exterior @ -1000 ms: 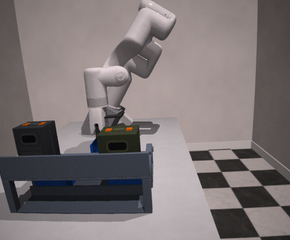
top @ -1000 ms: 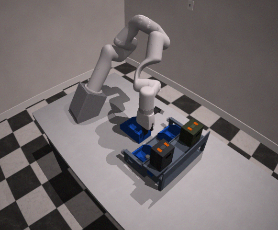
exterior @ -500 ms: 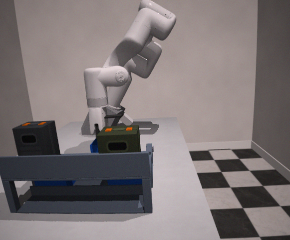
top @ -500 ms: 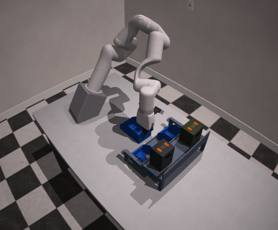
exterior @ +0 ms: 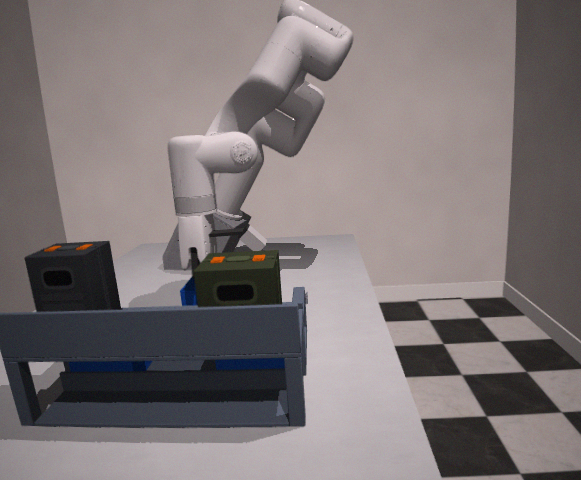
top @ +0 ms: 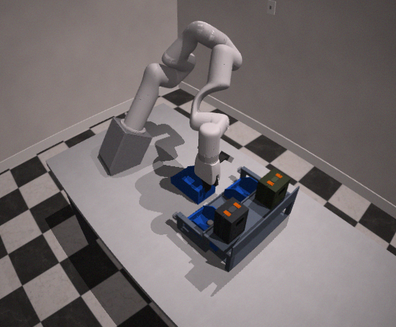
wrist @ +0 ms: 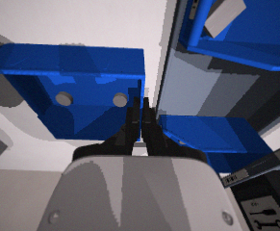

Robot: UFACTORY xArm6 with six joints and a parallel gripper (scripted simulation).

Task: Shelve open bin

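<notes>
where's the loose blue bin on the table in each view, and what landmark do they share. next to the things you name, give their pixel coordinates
top: the loose blue bin (top: 183, 187) (exterior: 187, 293) (wrist: 89, 115) is near the middle, left of the shelf
exterior: left of center, mostly hidden behind the green box (exterior: 236, 279)
wrist: upper left, two round parts (wrist: 63, 98) inside
shared landmark: the gray-blue shelf (top: 261, 232) (exterior: 150, 333) (wrist: 185, 89)

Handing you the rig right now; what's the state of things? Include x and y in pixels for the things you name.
Gripper (top: 209, 188) (exterior: 193, 273) (wrist: 140, 106): shut on the wall of the loose blue bin (top: 183, 189) (exterior: 188, 297) (wrist: 96, 120) nearest the shelf (top: 261, 234) (exterior: 145, 333) (wrist: 183, 84).
Bin: on the table beside the shelf, two round parts (wrist: 63, 98) inside.
Free place: between the two shelved bins (top: 238, 191) (exterior: 249, 364) (wrist: 255, 58).
Done: grasp, apparently; hold untested.
Left: lift, set it level, open front out, parts in, release.
</notes>
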